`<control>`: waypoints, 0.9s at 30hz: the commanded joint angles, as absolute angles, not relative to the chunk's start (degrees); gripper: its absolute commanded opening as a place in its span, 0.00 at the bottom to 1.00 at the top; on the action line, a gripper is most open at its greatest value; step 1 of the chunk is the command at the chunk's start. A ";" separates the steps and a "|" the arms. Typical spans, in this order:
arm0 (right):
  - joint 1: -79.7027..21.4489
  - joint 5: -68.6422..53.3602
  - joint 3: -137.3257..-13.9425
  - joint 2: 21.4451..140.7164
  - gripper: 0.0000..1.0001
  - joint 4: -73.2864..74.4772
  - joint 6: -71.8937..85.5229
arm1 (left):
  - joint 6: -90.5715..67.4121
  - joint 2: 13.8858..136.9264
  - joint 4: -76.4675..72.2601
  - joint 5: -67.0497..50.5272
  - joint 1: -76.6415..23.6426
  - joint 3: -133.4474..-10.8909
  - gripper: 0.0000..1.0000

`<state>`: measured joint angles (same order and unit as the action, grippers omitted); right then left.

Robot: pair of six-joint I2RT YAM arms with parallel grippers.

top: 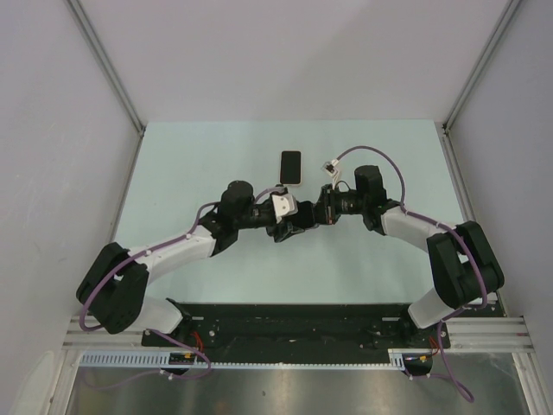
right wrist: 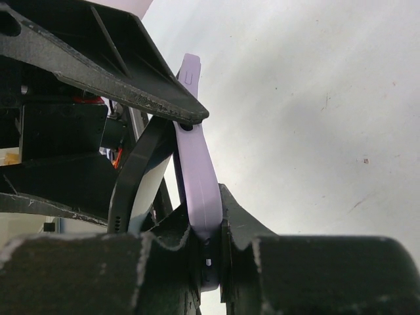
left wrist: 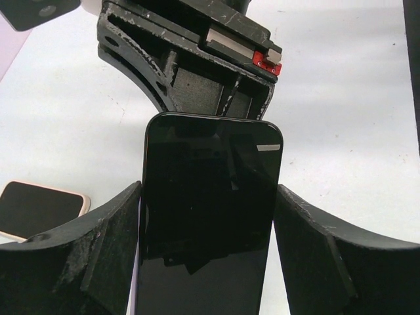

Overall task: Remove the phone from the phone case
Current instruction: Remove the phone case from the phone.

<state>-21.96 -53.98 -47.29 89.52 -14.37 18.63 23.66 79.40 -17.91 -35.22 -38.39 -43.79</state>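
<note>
Left wrist view: my left jaws are closed on the phone (left wrist: 210,216). The fingers (left wrist: 98,256) sit against its long edges, and its dark screen faces the camera, raised off the table (left wrist: 341,98). A thin lavender sliver shows along the phone's lower left edge. My right jaws stand just beyond the phone's top end. Farther left, a second phone (left wrist: 36,209) with a pale rim lies flat on the table.

Right wrist view: my right jaws pinch the end of the lavender phone case (right wrist: 197,170), seen edge-on. I cannot tell whether phone and case are fully apart.
</note>
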 commanded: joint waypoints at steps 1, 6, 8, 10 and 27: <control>-18.54 -36.39 -48.34 88.77 0.00 -15.12 13.89 | 13.71 76.38 -22.59 -39.37 -36.39 -46.23 0.00; -18.54 -36.21 -47.90 88.42 0.00 -15.56 13.18 | 11.78 76.20 -23.55 -39.81 -34.63 -46.23 0.00; -18.54 -36.39 -47.90 88.42 0.00 -15.56 12.83 | 11.34 76.20 -23.82 -40.25 -34.02 -46.23 0.00; -18.63 -36.21 -47.90 88.33 0.00 -15.56 12.48 | 10.38 76.29 -24.26 -41.30 -33.40 -46.14 0.00; -16.26 -38.05 -47.81 91.40 0.00 -16.35 18.72 | 12.65 72.78 -27.07 -49.74 -32.70 -44.21 0.00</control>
